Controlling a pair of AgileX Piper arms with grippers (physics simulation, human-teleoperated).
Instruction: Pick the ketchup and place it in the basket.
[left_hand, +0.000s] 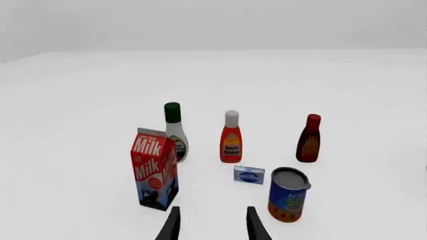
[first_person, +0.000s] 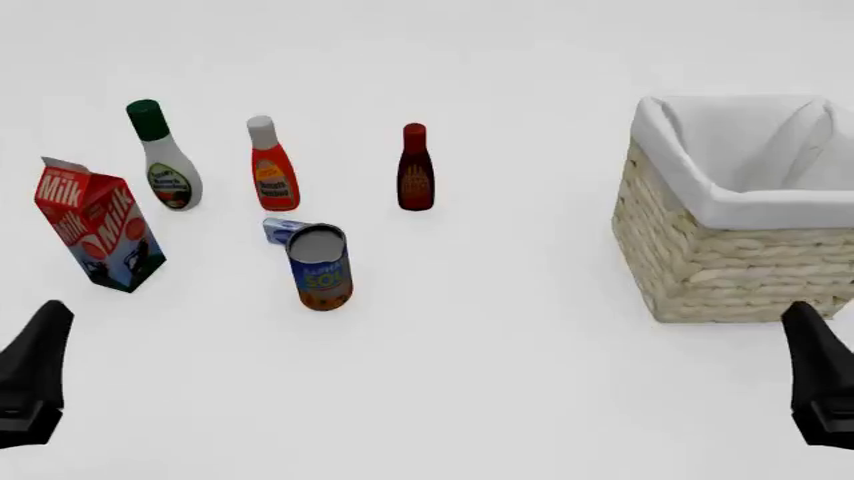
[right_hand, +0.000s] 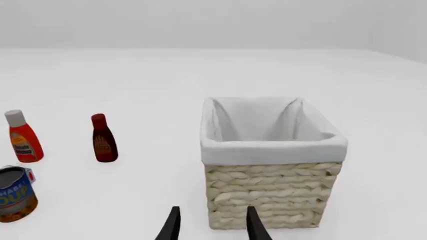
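Left gripper (left_hand: 212, 227) spread wide, holding nothing. Right gripper (right_hand: 212, 225) spread too, empty. Bright red-orange ketchup bottle with white cap (left_hand: 231, 137) upright straight ahead of left gripper, small blue box between. Big straw basket with white cloth (right_hand: 273, 192) just ahead of right gripper.

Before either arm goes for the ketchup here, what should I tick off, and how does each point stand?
1. ketchup upright, untouched, between the white bottle and the maroon bottle: ok.
2. left gripper open and holding nothing: ok.
3. right gripper open and holding nothing: ok.
4. Approach from the near side: the can and small blue box stand in front of the ketchup: not ok.
5. basket upright, no items visible inside: ok.
6. milk carton stands apart from the ketchup: ok.
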